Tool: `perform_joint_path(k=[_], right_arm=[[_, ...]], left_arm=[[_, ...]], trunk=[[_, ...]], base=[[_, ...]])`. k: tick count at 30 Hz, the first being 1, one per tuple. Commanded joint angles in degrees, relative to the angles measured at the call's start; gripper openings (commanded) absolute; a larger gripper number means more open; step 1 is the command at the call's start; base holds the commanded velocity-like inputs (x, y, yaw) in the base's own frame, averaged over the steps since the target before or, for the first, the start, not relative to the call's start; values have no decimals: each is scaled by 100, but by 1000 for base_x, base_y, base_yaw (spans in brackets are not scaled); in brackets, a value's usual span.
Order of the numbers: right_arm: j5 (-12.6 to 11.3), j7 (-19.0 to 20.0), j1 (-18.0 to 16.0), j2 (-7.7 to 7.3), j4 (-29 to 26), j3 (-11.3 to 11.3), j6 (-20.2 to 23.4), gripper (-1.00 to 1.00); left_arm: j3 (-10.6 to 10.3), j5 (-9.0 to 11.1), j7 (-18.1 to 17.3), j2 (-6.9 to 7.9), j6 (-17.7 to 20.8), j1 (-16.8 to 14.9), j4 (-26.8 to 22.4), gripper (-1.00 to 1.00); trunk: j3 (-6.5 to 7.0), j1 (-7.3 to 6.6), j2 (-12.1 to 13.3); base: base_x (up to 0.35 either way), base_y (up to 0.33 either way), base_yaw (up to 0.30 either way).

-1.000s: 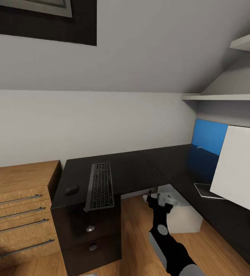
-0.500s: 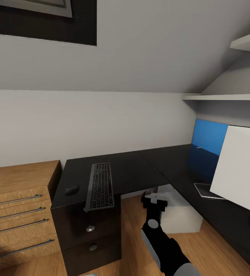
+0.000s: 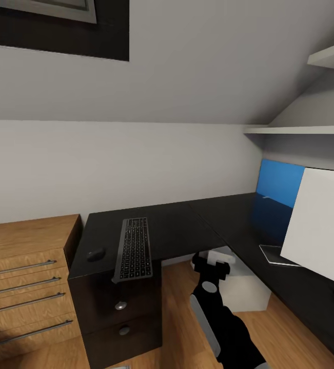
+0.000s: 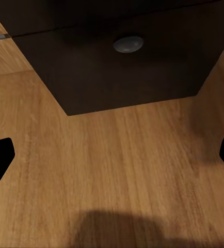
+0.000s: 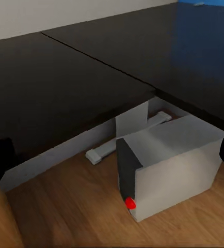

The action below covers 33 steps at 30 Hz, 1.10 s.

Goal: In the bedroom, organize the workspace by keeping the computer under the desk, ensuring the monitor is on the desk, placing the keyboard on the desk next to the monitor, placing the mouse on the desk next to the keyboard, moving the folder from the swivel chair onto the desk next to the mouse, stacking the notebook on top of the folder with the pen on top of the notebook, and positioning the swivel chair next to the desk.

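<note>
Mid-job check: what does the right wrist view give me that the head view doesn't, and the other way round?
Right wrist: the computer's dark front with its red dot, and a white foot lying on the floor behind it under the desk.

Head: the keyboard overhanging the desk's front edge, the mouse beside it, the monitor's white back, the drawer knobs, the wooden chest and the right hand.

Both: the black desk top, the computer beneath it and the wood floor.

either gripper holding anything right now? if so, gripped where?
Nothing held. Left gripper is open over bare wood floor; right gripper is open, with the computer beyond it, untouched.
</note>
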Motion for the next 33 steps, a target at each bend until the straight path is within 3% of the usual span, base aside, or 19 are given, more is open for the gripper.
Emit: perform_joint_path(k=[1, 15, 19, 33], right_arm=[[-25, -38, 4, 0, -30, 9, 37, 100], [-66, -53, 38, 0, -120, 60, -63, 100], [-70, -48, 38, 0, -114, 54, -71, 100], [-78, -53, 38, 0, -107, 60, -77, 100]], left_arm=[[-33, 60, 36, 5, -35, -7, -1, 100], [-31, 60, 36, 6, -35, -7, -1, 100], [-27, 60, 25, 6, -35, -7, -1, 100], [-33, 60, 19, 6, -35, -7, -1, 100]], trunk=[[-6, 0, -3], [-6, 0, -3], [3, 0, -3], [-100, 0, -3]], base=[[0, 0, 0], [0, 0, 0], [0, 0, -208], [0, 0, -76]])
